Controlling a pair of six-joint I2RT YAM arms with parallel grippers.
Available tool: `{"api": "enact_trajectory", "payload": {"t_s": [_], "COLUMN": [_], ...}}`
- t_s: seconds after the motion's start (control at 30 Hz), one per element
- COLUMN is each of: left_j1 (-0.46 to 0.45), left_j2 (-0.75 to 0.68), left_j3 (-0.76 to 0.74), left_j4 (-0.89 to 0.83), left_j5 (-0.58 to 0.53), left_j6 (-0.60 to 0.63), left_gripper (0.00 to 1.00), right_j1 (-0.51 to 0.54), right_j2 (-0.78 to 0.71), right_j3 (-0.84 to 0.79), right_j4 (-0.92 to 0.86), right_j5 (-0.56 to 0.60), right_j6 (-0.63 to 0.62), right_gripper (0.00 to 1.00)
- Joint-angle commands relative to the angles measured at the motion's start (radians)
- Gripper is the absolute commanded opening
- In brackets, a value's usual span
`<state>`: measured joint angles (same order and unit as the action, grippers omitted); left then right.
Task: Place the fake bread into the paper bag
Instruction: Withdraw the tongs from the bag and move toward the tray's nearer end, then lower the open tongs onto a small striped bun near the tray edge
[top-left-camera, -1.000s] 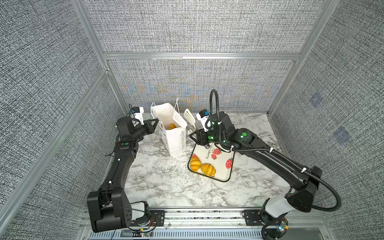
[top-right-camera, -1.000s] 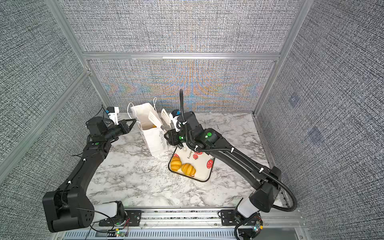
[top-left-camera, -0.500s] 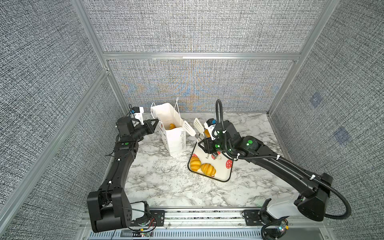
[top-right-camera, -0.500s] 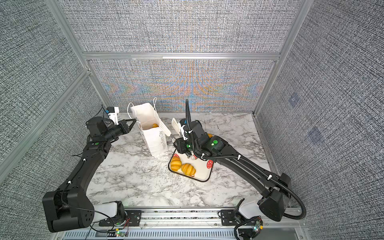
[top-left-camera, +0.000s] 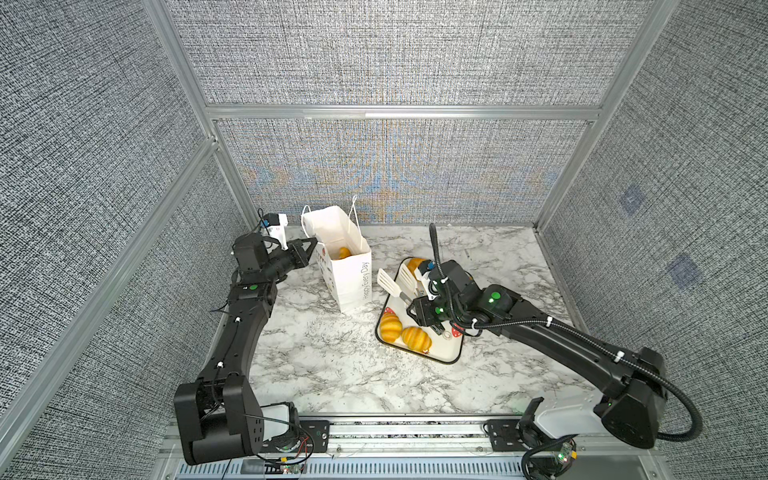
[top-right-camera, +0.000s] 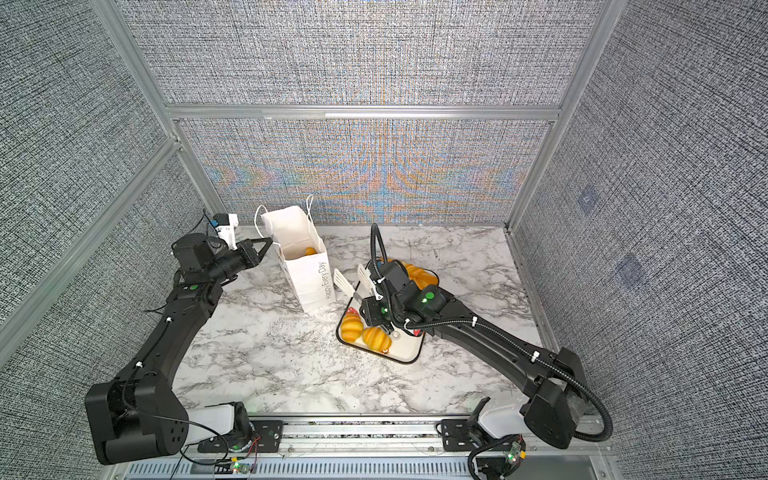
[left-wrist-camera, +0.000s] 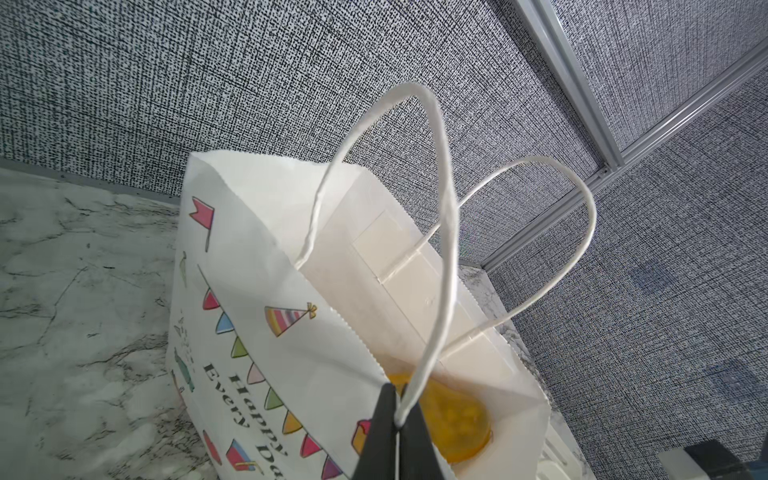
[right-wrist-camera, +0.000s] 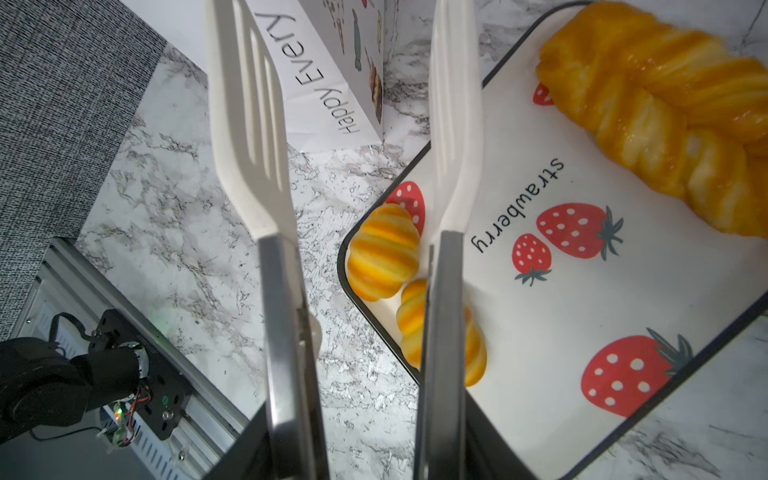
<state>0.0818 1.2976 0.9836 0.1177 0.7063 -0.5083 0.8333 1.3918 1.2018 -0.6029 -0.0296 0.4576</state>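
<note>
left gripper (top-left-camera: 312, 240) pinched tight, arm stretched forward; right gripper (top-left-camera: 415, 301) clamped partway, arm reaching inward

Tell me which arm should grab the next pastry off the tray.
Right. Its jaws hold the white slotted tongs, blades apart, at the white strawberry-print tray beside two golden toy croissants. The left jaws are clamped on the cord handle of the white paper bag.

The paper bag (left-wrist-camera: 257, 332) is white with coloured bunting, the fake bread (right-wrist-camera: 382, 257) golden-orange, the tray (right-wrist-camera: 561, 332) strawberry-printed.
</note>
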Motion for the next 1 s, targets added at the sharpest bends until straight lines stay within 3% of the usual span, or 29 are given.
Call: {"api": "enact_trajectory", "payload": {"t_s": [0.0, 0.3, 0.97], "left_j1": [0.001, 0.001, 0.001], "left_j2": [0.002, 0.006, 0.009], "left_j3": [-0.004, -0.004, -0.008], "left_j4": [0.029, 0.027, 0.040], "left_j5": [0.007, 0.007, 0.015], "left_j6": [0.004, 0.004, -0.007], "left_gripper": [0.00, 0.00, 0.00], "right_j1": [0.004, 0.023, 0.031], "right_j2": [0.013, 0.040, -0.082], "right_j3": [-0.023, -0.064, -0.157], "right_j4": [-0.019, -0.077, -0.306], "right_j5": [-0.036, -0.065, -0.006], "right_j6": [0.013, 0.010, -0.018], "right_gripper": [0.52, 0.52, 0.53]}}
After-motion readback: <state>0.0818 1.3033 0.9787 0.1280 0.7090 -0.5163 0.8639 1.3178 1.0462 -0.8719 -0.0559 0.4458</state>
